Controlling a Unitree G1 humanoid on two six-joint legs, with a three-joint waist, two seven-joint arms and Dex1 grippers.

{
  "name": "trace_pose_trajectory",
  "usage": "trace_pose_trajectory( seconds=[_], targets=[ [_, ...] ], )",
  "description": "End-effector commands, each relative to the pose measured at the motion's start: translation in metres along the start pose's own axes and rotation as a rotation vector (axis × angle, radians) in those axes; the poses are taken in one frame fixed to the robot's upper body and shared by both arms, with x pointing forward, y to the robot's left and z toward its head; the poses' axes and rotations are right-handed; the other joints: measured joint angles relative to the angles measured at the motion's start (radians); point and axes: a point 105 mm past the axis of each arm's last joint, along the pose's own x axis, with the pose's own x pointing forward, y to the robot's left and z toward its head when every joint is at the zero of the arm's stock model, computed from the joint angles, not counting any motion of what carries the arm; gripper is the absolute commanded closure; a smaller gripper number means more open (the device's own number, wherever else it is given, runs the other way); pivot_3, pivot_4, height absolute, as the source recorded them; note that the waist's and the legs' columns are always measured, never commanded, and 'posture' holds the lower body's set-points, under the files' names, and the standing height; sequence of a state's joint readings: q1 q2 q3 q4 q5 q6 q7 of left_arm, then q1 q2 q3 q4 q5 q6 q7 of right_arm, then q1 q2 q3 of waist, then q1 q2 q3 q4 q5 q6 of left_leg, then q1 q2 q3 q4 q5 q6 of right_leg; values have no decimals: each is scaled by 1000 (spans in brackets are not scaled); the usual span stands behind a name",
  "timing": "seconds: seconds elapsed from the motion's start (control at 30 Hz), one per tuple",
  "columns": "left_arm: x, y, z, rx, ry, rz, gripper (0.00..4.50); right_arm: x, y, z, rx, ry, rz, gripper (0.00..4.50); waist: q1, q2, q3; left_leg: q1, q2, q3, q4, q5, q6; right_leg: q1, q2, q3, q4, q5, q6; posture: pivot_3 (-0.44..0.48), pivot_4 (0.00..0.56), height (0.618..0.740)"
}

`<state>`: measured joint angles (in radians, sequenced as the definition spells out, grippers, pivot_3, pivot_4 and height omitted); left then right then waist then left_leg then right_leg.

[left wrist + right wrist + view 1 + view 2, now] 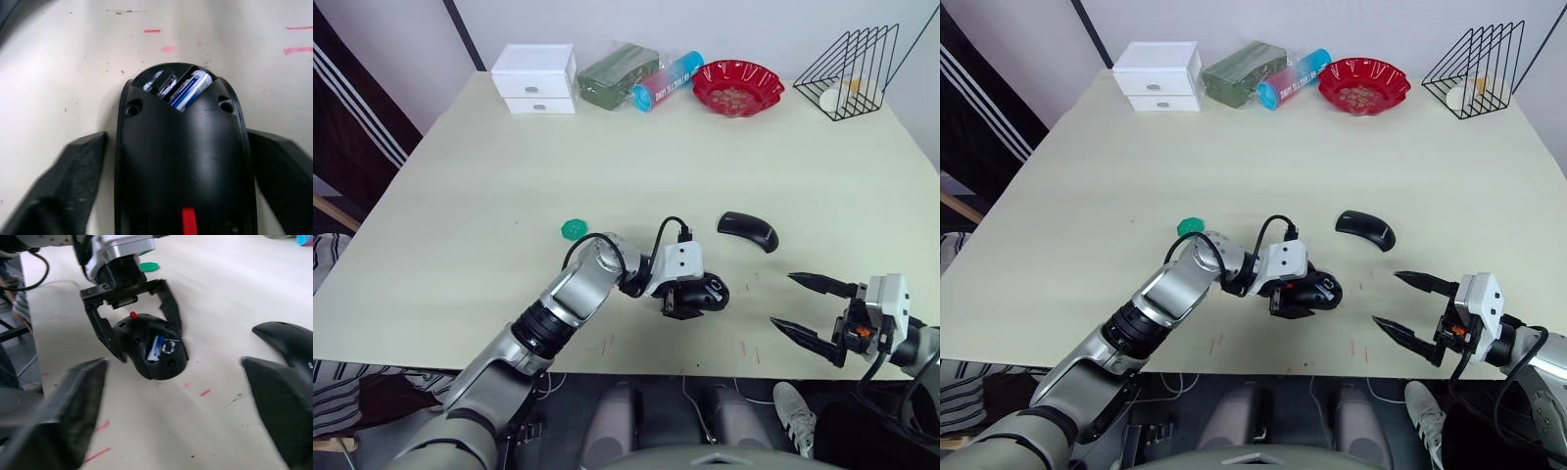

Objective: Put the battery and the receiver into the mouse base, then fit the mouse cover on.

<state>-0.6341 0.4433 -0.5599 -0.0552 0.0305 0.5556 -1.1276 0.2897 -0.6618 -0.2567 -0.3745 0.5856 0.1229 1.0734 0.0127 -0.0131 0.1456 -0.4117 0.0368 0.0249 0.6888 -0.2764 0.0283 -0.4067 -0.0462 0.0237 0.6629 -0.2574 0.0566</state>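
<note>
Spanning the whole scene, the pale table point(460, 215) carries every part. Left gripper point(690, 299) straddles the mouse base point(154, 350) near the front edge, fingers point(73, 181) spread to either side of it, contact not discernible. Right gripper point(803, 305) hovers released, apart to the right. Mouse cover point(747, 230) lies beyond the base, well separate. Battery point(190, 89) sits inside the base's open compartment.

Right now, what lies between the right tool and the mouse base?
Bare tabletop with small red marks, seen in the right wrist view, between right tool and mouse base.
</note>
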Motion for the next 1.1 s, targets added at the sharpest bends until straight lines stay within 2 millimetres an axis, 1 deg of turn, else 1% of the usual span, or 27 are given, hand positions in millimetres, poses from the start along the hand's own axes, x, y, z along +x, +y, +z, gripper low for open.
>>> trace_pose_trajectory(
  seconds=[0.03, 0.27, 0.43, 0.57, 0.67, 0.7, 0.8, 0.93, 1.1],
  targets=[
    [-4, 2, 3, -4, -16, 14, 13, -1, 0, 6, -43, -26, 4, 67, 0, 0, 0, 0, 0, 1, 0, 0, 0, 0, 0, 1, 0, 0, 0, 0, 150, 740],
    [-15, 3, 14, -9, -66, 10, 13, -1, -4, 7, -54, -35, 12, 67, -1, 0, 0, 5, 0, 12, 0, 0, 0, -1, 0, 12, 1, 1, 2, 0, 150, 740],
    [-41, -1, 27, 4, -184, 0, 13, -1, -7, 13, -58, -57, 17, 67, -2, -2, 2, 11, 1, 27, -1, -3, 5, -2, 0, 26, 0, 3, 5, 0, 150, 740],
    [-57, -3, 24, 33, -233, 1, 13, 0, -8, 15, -60, -71, 27, 67, -5, -2, 2, 13, 1, 36, -1, -5, 7, -3, 0, 34, 0, 4, 8, 0, 150, 740],
    [-80, -3, 22, 41, -321, 27, 13, 0, -14, 15, -65, -74, 30, 67, -5, -3, 2, 14, 1, 38, -1, -5, 8, -4, 0, 36, 0, 5, 9, 0, 150, 740],
    [-86, -3, 19, 45, -333, 48, 13, 1, -17, 16, -70, -78, 22, 67, -3, -3, 2, 14, 2, 39, -1, -5, 8, -4, 0, 36, 0, 5, 9, 0, 150, 740],
    [-98, -4, 15, 36, -367, 83, 13, 3, -24, 17, -79, -82, 5, 67, -4, -3, 2, 14, 2, 40, -1, -5, 8, -4, 0, 37, 0, 5, 9, 0, 150, 740],
    [-119, -13, 2, 2, -422, 118, 13, 7, -39, 15, -79, -68, -47, 67, -6, -4, 2, 15, 2, 41, -1, -6, 9, -4, 0, 38, 0, 5, 9, 0, 150, 740],
    [-135, -18, -2, -34, -465, 144, 13, 11, -57, 15, -69, -45, -94, 67, -1, -4, 3, 15, 2, 42, -1, -6, 10, -4, 0, 38, 0, 5, 10, 0, 150, 740]
  ],
)
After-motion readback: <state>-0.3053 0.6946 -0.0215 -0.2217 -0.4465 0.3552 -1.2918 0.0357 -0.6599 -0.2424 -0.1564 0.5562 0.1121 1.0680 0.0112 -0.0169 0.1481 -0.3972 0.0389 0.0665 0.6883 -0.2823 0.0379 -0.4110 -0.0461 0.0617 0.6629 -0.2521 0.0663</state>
